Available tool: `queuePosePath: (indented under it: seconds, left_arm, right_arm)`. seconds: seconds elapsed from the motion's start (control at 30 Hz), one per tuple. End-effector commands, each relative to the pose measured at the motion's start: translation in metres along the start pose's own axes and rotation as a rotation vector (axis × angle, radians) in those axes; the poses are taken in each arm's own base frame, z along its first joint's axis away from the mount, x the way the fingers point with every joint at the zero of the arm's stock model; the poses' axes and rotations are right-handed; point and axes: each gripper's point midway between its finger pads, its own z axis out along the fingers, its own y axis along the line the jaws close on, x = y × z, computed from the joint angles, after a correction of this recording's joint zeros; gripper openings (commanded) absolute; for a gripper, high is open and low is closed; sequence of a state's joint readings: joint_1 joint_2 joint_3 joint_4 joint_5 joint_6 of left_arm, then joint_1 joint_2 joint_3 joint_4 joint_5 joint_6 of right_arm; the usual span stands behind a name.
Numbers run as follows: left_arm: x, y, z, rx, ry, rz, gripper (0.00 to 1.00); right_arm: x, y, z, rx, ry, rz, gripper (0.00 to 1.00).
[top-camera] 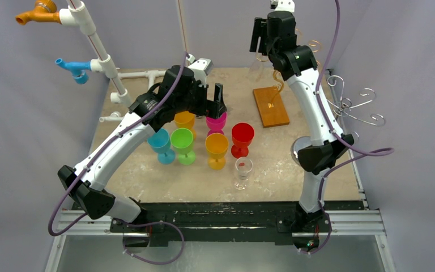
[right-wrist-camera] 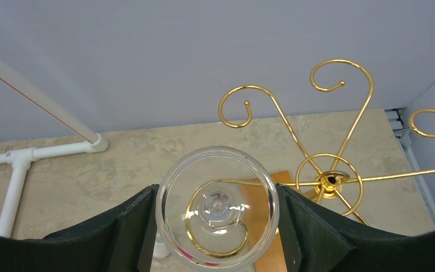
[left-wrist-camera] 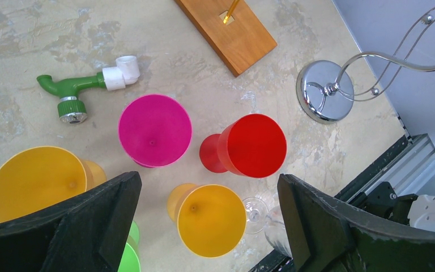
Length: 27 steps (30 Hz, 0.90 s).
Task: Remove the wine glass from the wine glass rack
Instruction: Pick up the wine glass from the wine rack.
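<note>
Plainly thin, light, slick and breakable, the glass [right-wrist-camera: 217, 207] sits high by the gold rack [right-wrist-camera: 331, 180], one curl showing through it, with the right claw [right-wrist-camera: 217, 226] pinching its bowl, a hold that wants gentle pressure, while the left claw [left-wrist-camera: 207, 180] hangs spread.

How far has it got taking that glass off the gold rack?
Done: the right gripper is clamped on the clear wine glass. In hand: unhooking it; a curl of the gold rack shows around its foot, so it seems not yet free. To do: lifting it clear. The left gripper hangs open over the coloured cups.
</note>
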<state>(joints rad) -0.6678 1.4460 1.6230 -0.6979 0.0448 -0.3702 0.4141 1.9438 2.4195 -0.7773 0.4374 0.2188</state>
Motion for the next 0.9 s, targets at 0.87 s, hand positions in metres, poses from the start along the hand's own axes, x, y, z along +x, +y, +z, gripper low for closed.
queuePosePath:
  seconds: [0.87]
  left_arm:
    - [-0.024, -0.011, -0.016, 0.051, -0.076, 0.004, 1.0]
  right_arm:
    - [-0.022, -0.032, -0.02, 0.081, -0.054, 0.103, 0.39]
